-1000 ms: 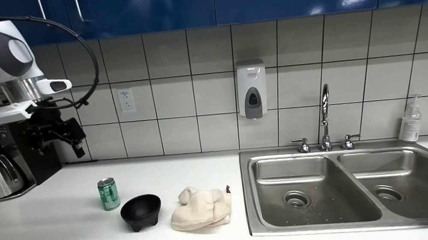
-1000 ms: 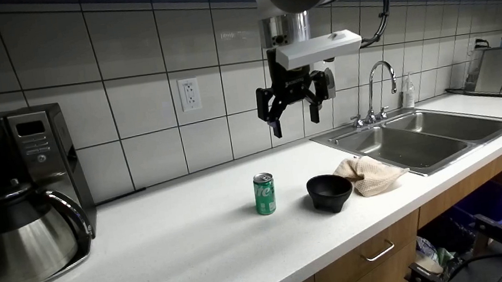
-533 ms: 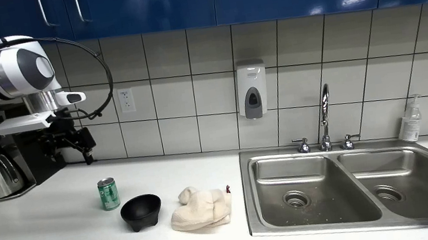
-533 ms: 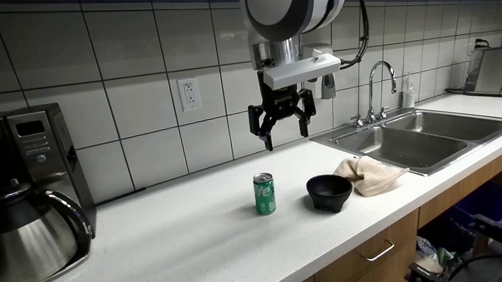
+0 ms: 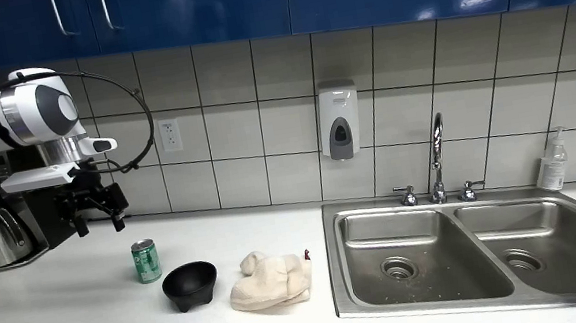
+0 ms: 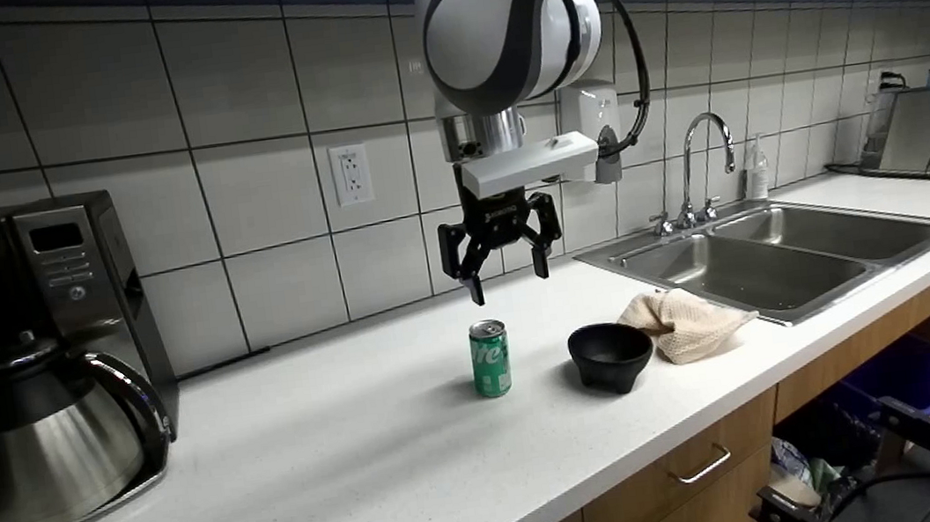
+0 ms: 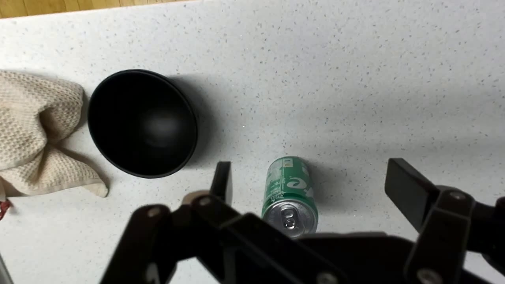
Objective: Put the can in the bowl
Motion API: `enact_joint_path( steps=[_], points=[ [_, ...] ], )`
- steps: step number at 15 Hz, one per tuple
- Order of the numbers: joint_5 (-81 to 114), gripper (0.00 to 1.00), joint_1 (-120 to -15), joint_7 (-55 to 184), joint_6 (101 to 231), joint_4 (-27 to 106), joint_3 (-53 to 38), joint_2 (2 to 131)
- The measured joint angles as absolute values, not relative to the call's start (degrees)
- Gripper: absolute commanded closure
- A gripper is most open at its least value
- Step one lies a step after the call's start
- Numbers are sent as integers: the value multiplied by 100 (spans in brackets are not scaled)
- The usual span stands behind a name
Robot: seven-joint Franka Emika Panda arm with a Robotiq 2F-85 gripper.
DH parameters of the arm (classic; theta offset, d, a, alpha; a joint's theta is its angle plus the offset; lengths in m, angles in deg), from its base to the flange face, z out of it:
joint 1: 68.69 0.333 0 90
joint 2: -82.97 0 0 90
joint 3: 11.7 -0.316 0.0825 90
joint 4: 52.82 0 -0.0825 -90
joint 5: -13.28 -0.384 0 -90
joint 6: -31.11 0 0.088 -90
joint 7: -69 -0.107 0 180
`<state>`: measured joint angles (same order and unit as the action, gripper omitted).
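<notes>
A small green can with a silver top stands upright on the white counter; it also shows in an exterior view and the wrist view. A black footed bowl stands beside it, also in an exterior view and the wrist view. The bowl looks empty. My gripper is open and empty, pointing down above the can's height; it also shows in an exterior view. In the wrist view the can lies between the open fingers, closer to the left one, touching neither.
A crumpled beige cloth lies beside the bowl, also in an exterior view. A double sink with a faucet lies beyond it. A coffee maker with a steel carafe stands at the counter's other end.
My gripper has come down toward the can's height and shifted across, with a slight turn so both fingers now show in both exterior views. The can, bowl and cloth have not moved.
</notes>
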<state>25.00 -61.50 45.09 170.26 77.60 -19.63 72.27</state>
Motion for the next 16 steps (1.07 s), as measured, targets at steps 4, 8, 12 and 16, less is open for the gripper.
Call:
enact_joint_path(
  steps=[4, 8, 12, 16],
  points=[
    [2500, 0, -6024, 4509, 17026, 7494, -1821, 6860],
    [2500, 0, -5907, 4509, 17031, 7258, -1682, 6531],
    [2500, 0, -5816, 4509, 17103, 7132, -1567, 6305],
    [2500, 0, -5767, 4509, 17159, 7080, -1454, 6185]
  ],
)
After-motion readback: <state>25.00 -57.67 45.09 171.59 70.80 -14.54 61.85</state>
